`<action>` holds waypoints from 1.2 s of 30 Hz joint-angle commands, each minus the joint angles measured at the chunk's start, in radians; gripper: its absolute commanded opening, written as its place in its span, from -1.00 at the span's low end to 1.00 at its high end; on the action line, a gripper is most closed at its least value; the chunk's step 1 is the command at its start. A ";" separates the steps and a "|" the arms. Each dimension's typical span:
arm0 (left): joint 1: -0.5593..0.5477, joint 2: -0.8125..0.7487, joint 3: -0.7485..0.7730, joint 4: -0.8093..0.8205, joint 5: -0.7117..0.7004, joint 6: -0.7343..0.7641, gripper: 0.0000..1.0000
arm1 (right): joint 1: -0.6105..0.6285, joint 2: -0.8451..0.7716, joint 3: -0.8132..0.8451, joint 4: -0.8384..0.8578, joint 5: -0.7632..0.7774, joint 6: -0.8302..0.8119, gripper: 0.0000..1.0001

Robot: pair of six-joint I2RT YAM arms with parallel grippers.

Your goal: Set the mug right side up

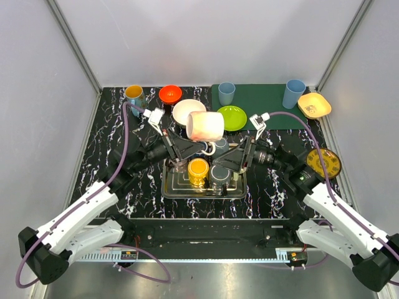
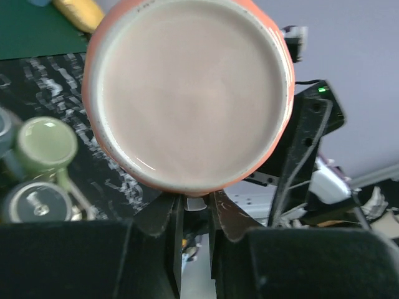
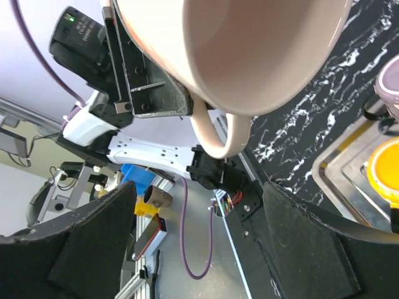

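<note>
The mug [image 1: 206, 126] is pale pink with an orange tinge. It is held in the air on its side above the tray. In the left wrist view its flat base [image 2: 190, 93] fills the upper middle of the frame. In the right wrist view its body [image 3: 255, 50] is overhead and its handle [image 3: 215, 134] hangs down. My left gripper [image 1: 185, 144] is shut on the mug, its jaws pinching a pale part at the lower edge [image 2: 195, 202]. My right gripper [image 1: 229, 159] is wide open and empty, just below and right of the mug, with the handle above its gap [image 3: 199, 187].
A metal tray [image 1: 171, 187] under the grippers holds a yellow cup [image 1: 198, 169], a dark cup [image 1: 219, 174] and a grey mug [image 1: 218, 147]. Behind are a white bowl [image 1: 184, 111], a green plate [image 1: 232, 117], an orange bowl [image 1: 170, 93] and blue cups [image 1: 226, 93] on a green mat [image 1: 268, 106].
</note>
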State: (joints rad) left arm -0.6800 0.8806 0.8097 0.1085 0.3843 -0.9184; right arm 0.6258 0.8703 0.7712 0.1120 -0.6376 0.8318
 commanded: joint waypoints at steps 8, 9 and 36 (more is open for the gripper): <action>0.000 -0.002 -0.046 0.461 0.128 -0.148 -1.00 | 0.002 0.084 -0.010 0.328 -0.019 0.112 0.40; 0.000 -0.003 -0.047 0.461 0.133 -0.149 -1.00 | 0.003 0.101 -0.003 0.337 -0.016 0.112 0.37; 0.049 -0.141 -0.021 -0.007 -0.060 0.055 0.70 | -0.142 0.091 0.296 -0.267 0.312 -0.183 -1.00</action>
State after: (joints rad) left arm -0.6586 0.8555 0.7086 0.3416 0.4789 -0.9955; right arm 0.5694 1.0332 0.8608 0.2657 -0.6426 0.9157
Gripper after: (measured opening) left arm 0.708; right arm 0.174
